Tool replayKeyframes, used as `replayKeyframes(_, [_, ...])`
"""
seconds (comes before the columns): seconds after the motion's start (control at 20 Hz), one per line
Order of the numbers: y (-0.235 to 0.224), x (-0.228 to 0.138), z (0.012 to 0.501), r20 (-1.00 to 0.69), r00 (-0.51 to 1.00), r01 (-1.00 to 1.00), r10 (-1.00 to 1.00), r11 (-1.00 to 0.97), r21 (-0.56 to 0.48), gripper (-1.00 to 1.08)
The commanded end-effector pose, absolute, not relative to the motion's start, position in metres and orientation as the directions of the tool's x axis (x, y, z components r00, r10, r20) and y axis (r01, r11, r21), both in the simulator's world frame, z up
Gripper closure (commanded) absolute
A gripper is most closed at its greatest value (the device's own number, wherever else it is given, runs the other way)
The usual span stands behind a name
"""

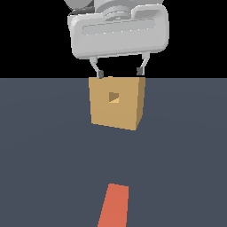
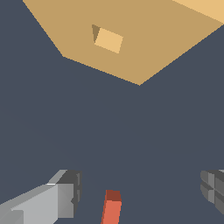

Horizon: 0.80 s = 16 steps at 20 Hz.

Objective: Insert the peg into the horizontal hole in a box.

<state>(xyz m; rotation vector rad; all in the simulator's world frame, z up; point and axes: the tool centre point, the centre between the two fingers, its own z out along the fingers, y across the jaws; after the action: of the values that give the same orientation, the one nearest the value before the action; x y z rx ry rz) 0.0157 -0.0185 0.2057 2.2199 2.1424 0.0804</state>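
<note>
While the gripper [image 1: 120, 71] hangs wide apart and empty above the single tan cube-shaped box [image 1: 117, 103], the exterior view shows the one peg [image 1: 114, 206] flat on the dark floor, its orange-red end pointing toward the box and its square hole [image 1: 114, 97]. Wrist view: box [image 2: 144, 48], hole [image 2: 106, 39], peg [image 2: 111, 207], two grey fingers [image 2: 65, 192].

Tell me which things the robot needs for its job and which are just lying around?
Needed:
orange-red rectangular peg
tan cube box
small square hole in the box's face
grey-white gripper, open and holding nothing

Just lying around:
nothing; only the dark grey-blue floor under everything
</note>
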Motion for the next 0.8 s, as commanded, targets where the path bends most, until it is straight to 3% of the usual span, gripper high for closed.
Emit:
replayKeyframes(0.0, [-0.019, 0.016, 0.206, -0.001, 0.036, 0.996, 0.999, -0.035, 0.076, -0.92])
replayKeyframes(0.35, [-0.043, 0.014, 0.194, -0.001, 0.049, 0.996, 0.999, -0.049, 0.07, -0.92])
replayKeyframes(0.75, [-0.128, 0.006, 0.154, 0.0, 0.096, 0.994, 0.995, -0.096, 0.048, -0.92])
